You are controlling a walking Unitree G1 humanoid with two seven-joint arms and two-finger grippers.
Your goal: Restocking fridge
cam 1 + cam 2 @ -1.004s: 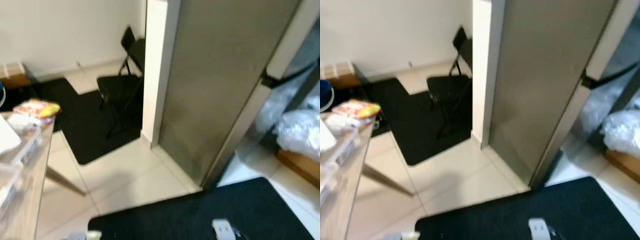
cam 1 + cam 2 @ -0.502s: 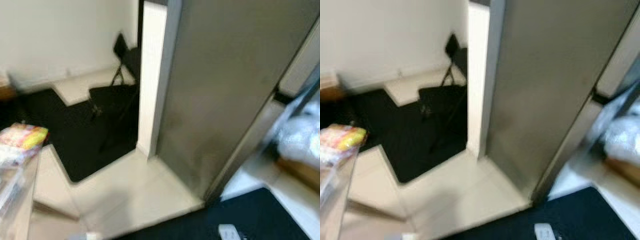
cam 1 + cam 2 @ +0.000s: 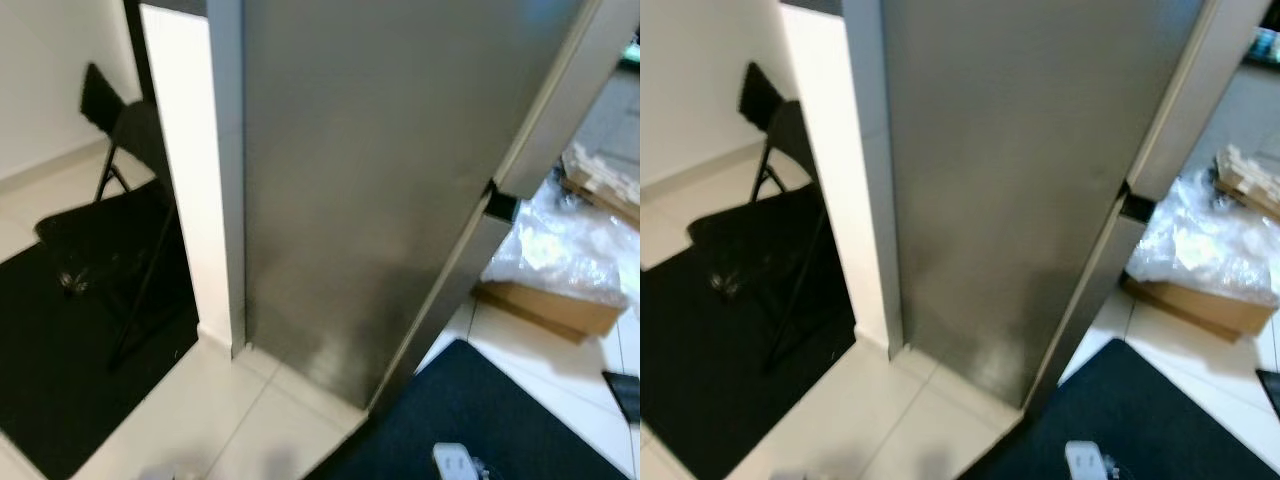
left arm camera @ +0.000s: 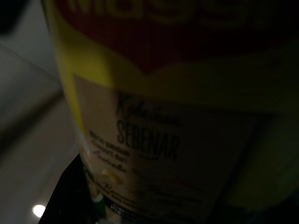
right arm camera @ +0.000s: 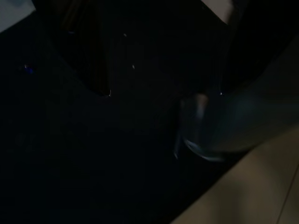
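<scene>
The tall stainless-steel fridge point(image 3: 370, 180) stands right in front of me, doors closed, with a dark gap point(image 3: 497, 203) between its upper and lower doors on the right edge. In the left wrist view a yellow container with a red Maggi label point(image 4: 168, 107) sits hard against the camera, and my left gripper is shut on it; a dark finger point(image 4: 70, 196) shows beside it. The right wrist view is very dark, with just a pale glassy shape point(image 5: 210, 126) and a strip of light floor point(image 5: 252, 196).
A white wall panel point(image 3: 190, 150) adjoins the fridge's left side. A black folding chair point(image 3: 110, 210) stands on a black mat point(image 3: 50, 390) at the left. A dark rug point(image 3: 500, 420) lies at my feet. A cardboard box under crumpled plastic point(image 3: 560, 260) sits on the tiles at the right.
The camera has swung right and closer to the fridge. The table with snack packs has slid out of view on the left, and the box with plastic has come into fuller view.
</scene>
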